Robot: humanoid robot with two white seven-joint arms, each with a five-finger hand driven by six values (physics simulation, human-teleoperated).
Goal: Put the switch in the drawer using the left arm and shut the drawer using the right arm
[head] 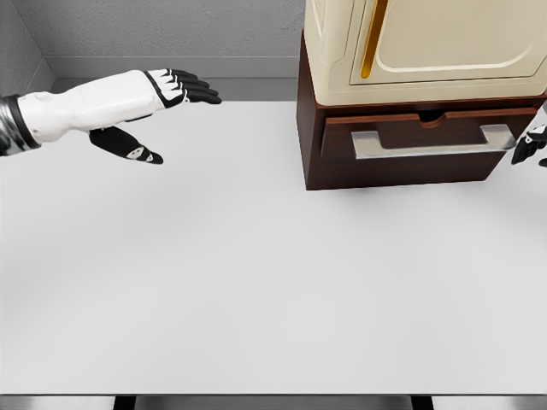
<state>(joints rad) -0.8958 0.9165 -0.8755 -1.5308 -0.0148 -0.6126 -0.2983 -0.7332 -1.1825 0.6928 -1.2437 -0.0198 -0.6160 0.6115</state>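
A dark brown drawer (pixel 419 145) with a grey handle (pixel 432 143) sits at the base of a cream cabinet (pixel 427 47) at the upper right. Its front stands out slightly from the brown frame. My left hand (pixel 162 107) hovers over the table at the upper left, fingers straight and spread, thumb hanging below, holding nothing. Only the black fingertips of my right hand (pixel 532 145) show at the right edge, just beside the handle's right end. No switch shows anywhere in view.
The white table (pixel 256 282) fills most of the view, its front edge near the bottom. A grey wall runs along the back. The cabinet has a yellow vertical strip (pixel 373 38) on its front.
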